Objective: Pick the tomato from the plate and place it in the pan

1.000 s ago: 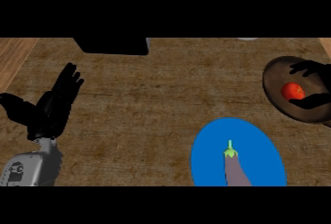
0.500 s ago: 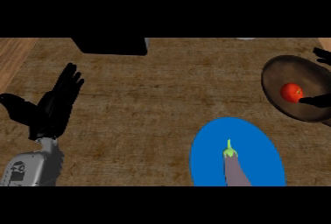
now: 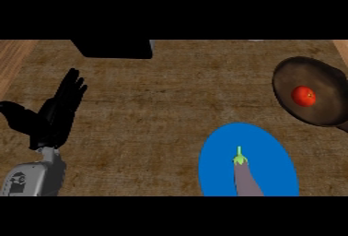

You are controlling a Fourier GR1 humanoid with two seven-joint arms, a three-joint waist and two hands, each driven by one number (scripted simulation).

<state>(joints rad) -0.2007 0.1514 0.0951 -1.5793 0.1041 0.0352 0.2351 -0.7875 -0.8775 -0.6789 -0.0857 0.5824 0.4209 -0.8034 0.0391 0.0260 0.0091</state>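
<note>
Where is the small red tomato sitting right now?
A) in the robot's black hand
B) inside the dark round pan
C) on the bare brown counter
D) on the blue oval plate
B: the small red tomato lies inside the dark round pan at the right, while the blue oval plate holds only a purple eggplant.

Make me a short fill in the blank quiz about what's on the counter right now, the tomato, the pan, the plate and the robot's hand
1. The tomato lies inside the ____.
2. The blue plate carries an ____ with a green stem.
3. The only hand in view is the robot's ____ one, resting open with fingers up at the left of the view.
4. The plate's colour is ____.

Missing words: pan; eggplant; left; blue.
</note>
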